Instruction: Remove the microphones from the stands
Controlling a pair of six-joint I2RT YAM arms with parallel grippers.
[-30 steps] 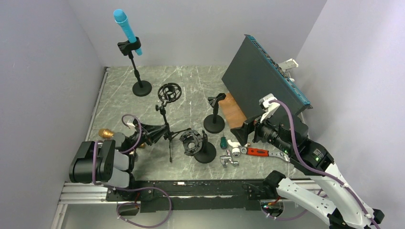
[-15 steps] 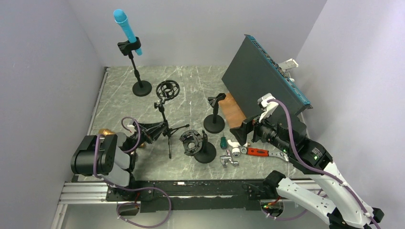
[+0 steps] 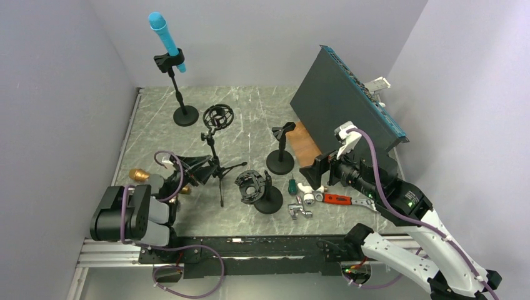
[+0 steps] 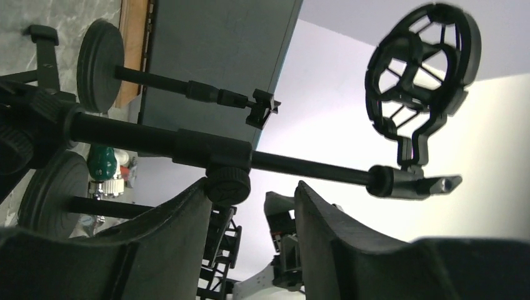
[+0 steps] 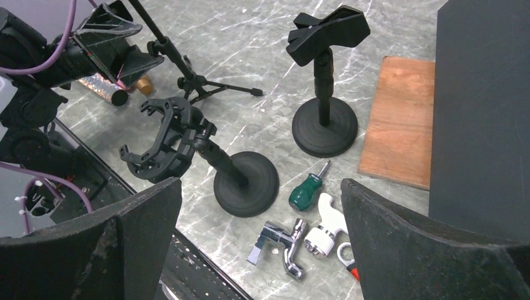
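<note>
Left gripper (image 3: pixel 197 167) jaws have just loosened off the tripod stand (image 3: pixel 215 164), now upright, cradle empty; gold microphone (image 3: pixel 139 174) lies left of that stand, apparently removed; right gripper (image 3: pixel 314 173), right of it, gapes empty.

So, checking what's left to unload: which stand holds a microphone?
The round-base stand at the far left, clipping the blue microphone; the tripod stand, round-base shock-mount stand and clip stand are empty.

Back left, you have the microphone (image 3: pixel 164 32) clipped in its stand (image 3: pixel 185 115); before it stands the tripod (image 3: pixel 214 164), with a clip stand (image 3: pixel 280 161) to its right. Nearer you, between those two, a mount stand (image 3: pixel 269 199), with screwdriver (image 3: pixel 291 185) and tap (image 3: pixel 300 210) just right of it. Behind these, a board (image 3: pixel 305 145) lies at the foot of the leaning panel (image 3: pixel 337 103).
</note>
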